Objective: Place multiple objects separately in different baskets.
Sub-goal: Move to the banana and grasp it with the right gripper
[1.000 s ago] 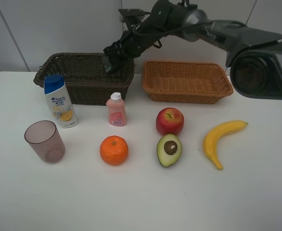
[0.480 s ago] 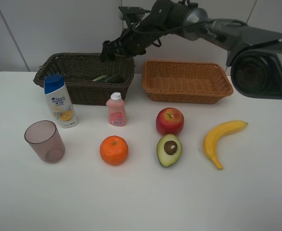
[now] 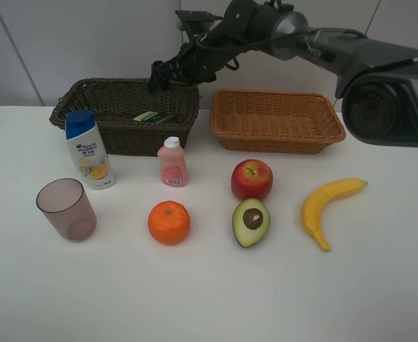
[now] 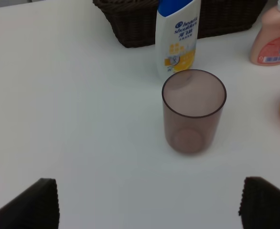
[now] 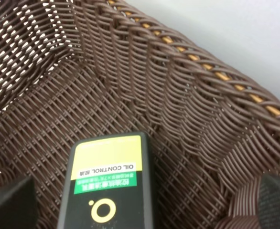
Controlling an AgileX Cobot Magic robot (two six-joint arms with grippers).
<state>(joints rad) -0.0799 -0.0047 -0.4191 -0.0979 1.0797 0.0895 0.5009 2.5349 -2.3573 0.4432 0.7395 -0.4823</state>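
Release done: our right gripper (image 3: 159, 73), low in the dark basket (image 3: 80, 92), has opened its jaws, leaving the green bottle (image 3: 155, 116) lying at the basket's right end. Our left gripper (image 4: 147, 191) hangs with jaws open near the cup (image 4: 193, 112). We count seven things left on the desk (image 3: 209, 299).

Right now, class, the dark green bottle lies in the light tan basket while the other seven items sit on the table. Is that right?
No. The dark green bottle lies in the dark brown basket, not the light tan basket, as the exterior high view shows. The other seven items do sit on the table.
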